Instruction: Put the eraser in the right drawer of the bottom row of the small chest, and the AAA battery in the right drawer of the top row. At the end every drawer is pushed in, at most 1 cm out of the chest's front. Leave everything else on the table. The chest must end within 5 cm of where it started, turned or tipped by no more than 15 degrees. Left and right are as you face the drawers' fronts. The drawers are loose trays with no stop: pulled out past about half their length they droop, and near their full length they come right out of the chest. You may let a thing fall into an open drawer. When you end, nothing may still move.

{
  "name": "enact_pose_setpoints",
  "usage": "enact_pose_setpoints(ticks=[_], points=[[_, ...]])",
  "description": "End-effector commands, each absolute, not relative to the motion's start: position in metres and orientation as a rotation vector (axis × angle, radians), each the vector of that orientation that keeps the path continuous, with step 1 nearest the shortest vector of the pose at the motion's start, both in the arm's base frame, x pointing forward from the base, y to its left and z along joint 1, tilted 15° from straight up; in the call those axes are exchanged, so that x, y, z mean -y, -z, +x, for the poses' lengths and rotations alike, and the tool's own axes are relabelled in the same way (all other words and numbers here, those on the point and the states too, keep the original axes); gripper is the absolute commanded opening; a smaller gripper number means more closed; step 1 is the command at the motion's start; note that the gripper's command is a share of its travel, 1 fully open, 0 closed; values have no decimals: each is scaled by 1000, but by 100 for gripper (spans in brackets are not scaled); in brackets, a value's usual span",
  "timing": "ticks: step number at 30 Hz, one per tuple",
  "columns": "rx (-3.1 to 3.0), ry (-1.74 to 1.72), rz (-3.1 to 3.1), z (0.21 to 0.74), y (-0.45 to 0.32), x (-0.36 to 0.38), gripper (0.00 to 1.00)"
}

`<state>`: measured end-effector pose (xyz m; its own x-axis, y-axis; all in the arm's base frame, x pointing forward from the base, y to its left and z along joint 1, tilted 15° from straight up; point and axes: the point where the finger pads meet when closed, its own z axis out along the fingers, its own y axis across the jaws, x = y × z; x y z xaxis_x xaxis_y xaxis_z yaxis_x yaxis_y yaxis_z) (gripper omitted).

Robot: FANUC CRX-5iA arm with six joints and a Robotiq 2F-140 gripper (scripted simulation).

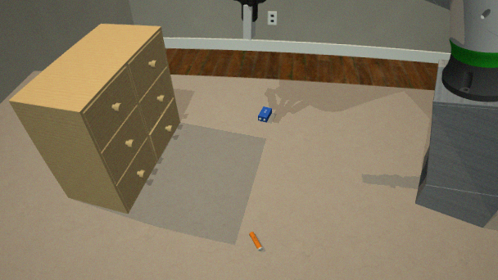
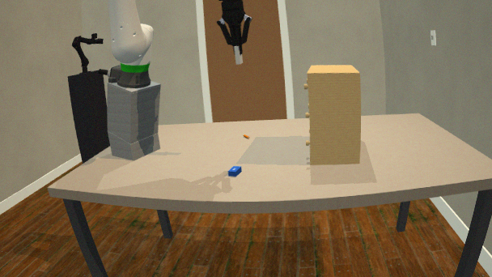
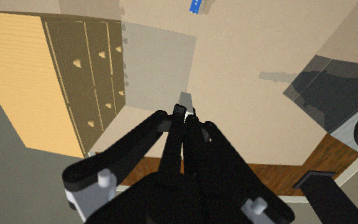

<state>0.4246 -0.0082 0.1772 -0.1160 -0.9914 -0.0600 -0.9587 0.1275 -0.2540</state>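
Orange AAA battery (image 1: 255,241) (image 2: 246,136) lies on its side on the counter (image 1: 328,223) (image 2: 194,188) (image 3: 240,35), just beside the chest's shadow. Blue 9V battery (image 1: 264,114) (image 2: 235,171) (image 3: 195,5) rests well apart from it. Small wooden chest (image 1: 88,67) (image 2: 335,115) (image 3: 25,80) upright, drawers looking pushed in. End effector (image 1: 248,22) (image 2: 238,56) (image 3: 183,100) raised above counter, fingers closed on a small light-grey object.
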Motion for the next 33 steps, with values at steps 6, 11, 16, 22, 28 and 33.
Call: enact_pose_setpoints(ticks=[6,11,16,22,28,33], points=[[-2556,170,-1340,420,-193,7,0],[-2675,129,-1057,420,-194,7,0],[-2768,85,-767,421,-189,1,0],[-2829,-36,-435,428,-168,-33,0],[-2762,-297,-226,442,-148,-76,0],[-2644,-426,-299,458,-140,-106,0]])
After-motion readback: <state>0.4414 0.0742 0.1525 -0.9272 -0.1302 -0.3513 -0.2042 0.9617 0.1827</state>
